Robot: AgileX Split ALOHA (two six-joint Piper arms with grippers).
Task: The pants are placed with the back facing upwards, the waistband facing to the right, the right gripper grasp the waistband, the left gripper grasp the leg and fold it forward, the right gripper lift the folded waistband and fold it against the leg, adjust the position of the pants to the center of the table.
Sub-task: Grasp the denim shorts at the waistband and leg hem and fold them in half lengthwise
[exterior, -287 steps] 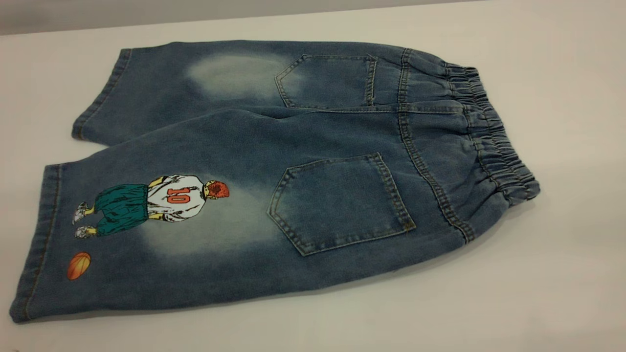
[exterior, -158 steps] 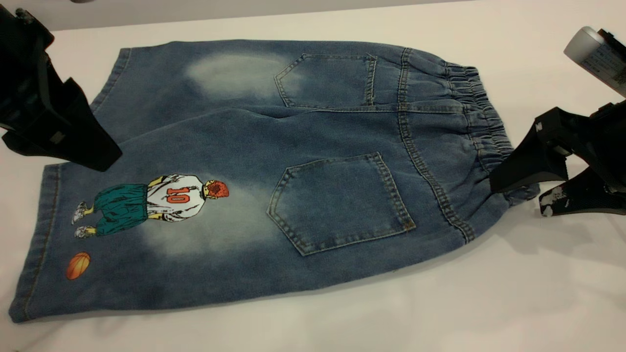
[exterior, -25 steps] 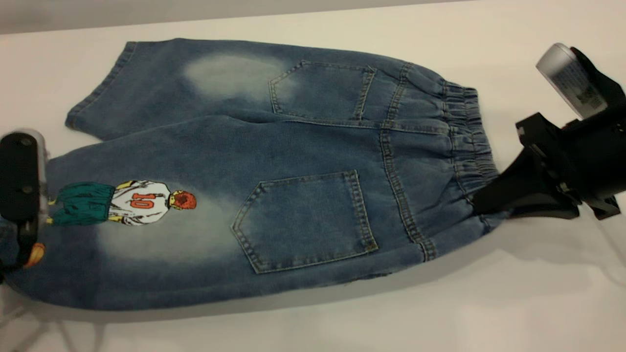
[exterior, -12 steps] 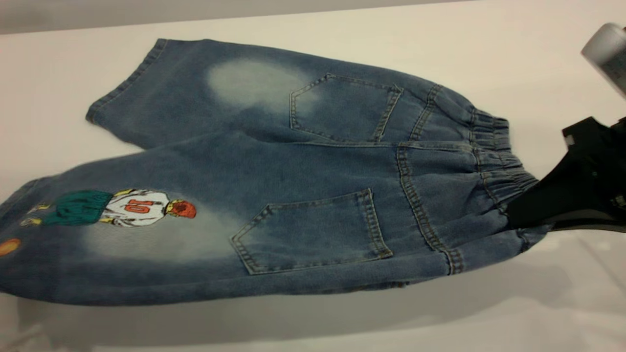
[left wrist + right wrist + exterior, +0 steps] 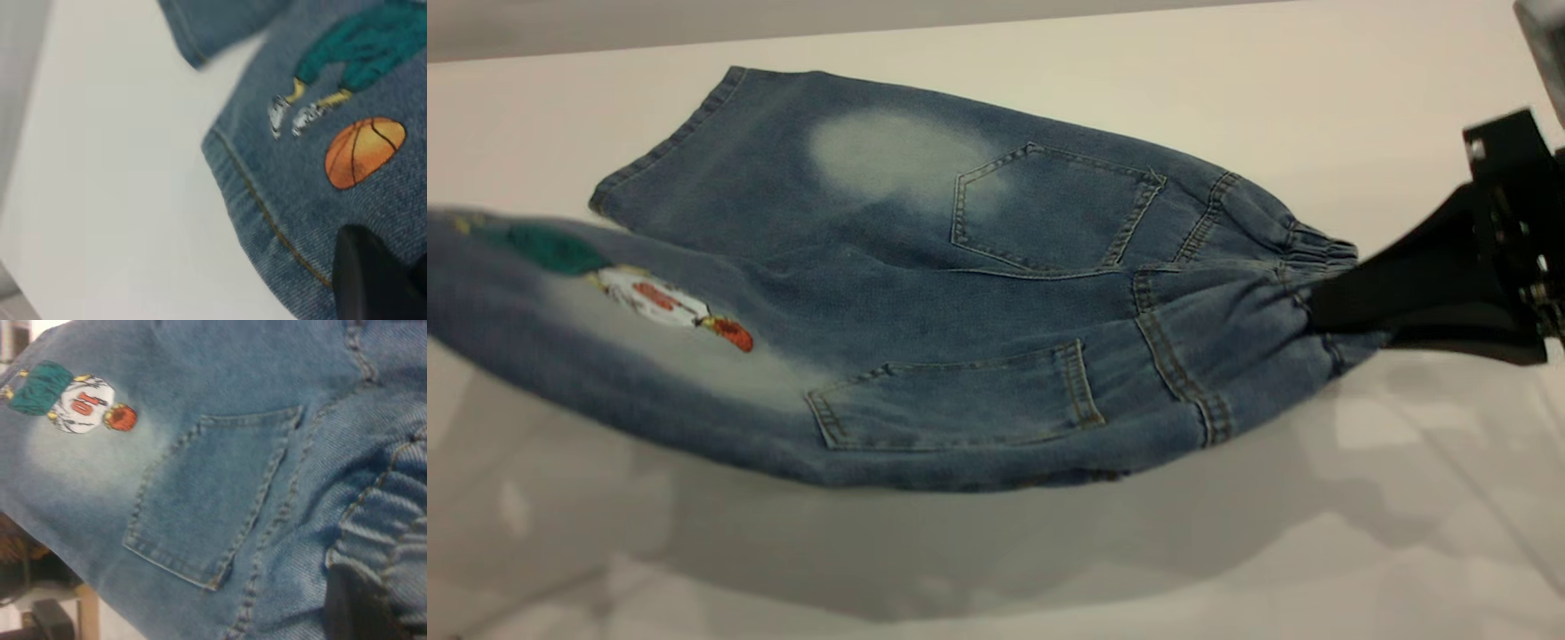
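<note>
Lifting the pants (image 5: 978, 302) off the surface (image 5: 1316, 551), my right hand (image 5: 1325, 307) is clamped on the waistband (image 5: 1303, 258) and my left hand (image 5: 363, 267) on the printed leg (image 5: 605, 293). Near long edge hangs raised; far leg rests toward the far edge. Recommend raising both ends level before folding forward.

Pants (image 5: 978, 302): blue denim with pale faded-wash patches, tan-brown contrast stitching outlining two back pockets. Leg (image 5: 605, 311): printed figure in teal shorts, white shirt with red-orange number 10, red-orange head; orange ball (image 5: 363, 151) with dark seams beside white shoes. Waistband (image 5: 1303, 267): gathered blue. My right gripper (image 5: 1325, 307): black. Table (image 5: 1316, 551): plain off-white.
</note>
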